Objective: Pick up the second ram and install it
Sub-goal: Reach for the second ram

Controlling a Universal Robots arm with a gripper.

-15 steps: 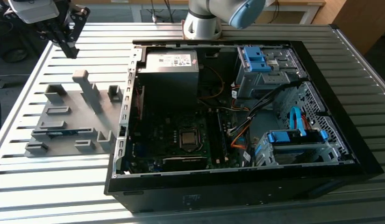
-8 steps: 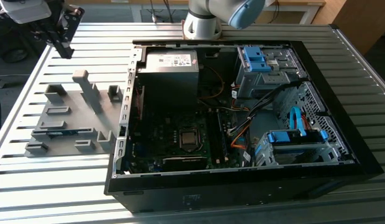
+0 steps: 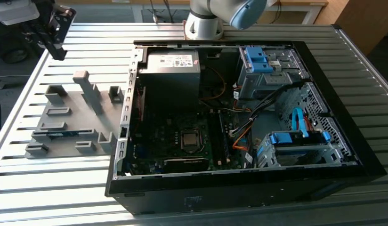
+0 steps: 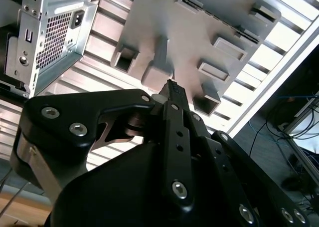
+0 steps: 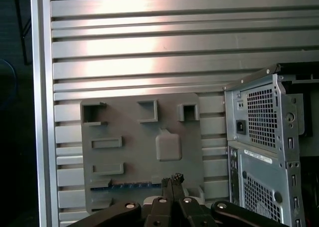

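Observation:
The second ram (image 3: 60, 134) is a thin blue strip lying in a slot of the grey fixture (image 3: 73, 123) at the exterior view's left. In the first wrist view the second ram (image 5: 127, 185) runs along the fixture's (image 5: 134, 137) edge nearest the camera. My gripper (image 3: 58, 54) hangs in the air above the table's far corner, beyond the fixture and well clear of the strip. In both wrist views its fingers (image 5: 172, 179) are pressed together with nothing between them, the tip (image 4: 172, 84) pointing toward the fixture (image 4: 189, 42).
An open black computer case (image 3: 244, 193) lies on the slatted metal table (image 3: 68, 188), to the exterior view's right of the fixture. Its perforated rear panel (image 5: 261, 117) stands close beside the fixture. Tall grey blocks (image 3: 87, 92) rise from the fixture. The arm's base (image 3: 203, 26) stands behind the case.

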